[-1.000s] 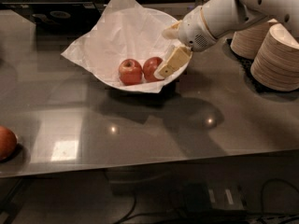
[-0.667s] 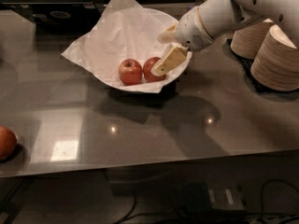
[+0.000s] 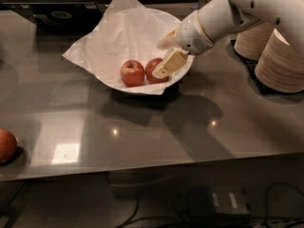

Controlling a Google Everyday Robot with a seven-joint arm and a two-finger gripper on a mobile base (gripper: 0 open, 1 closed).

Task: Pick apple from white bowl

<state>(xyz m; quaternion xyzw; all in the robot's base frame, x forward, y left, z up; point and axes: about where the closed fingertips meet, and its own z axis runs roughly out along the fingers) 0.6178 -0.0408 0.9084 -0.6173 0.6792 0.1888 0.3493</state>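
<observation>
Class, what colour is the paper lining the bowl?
The paper is white, camera view; the gripper hovers in the bowl beside the darker apple.

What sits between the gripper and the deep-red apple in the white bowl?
Nothing, in the camera view: the open gripper is over the right side of the white bowl, its near finger overlapping the apple; contact cannot be told.

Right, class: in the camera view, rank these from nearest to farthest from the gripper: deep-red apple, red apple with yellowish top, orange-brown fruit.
The gripper hangs over the paper-lined white bowl, at its right side.
1. Deep-red apple, right half of the bowl.
2. Red apple with yellowish top, left of it.
3. Orange-brown fruit, far left, outside the bowl.
</observation>
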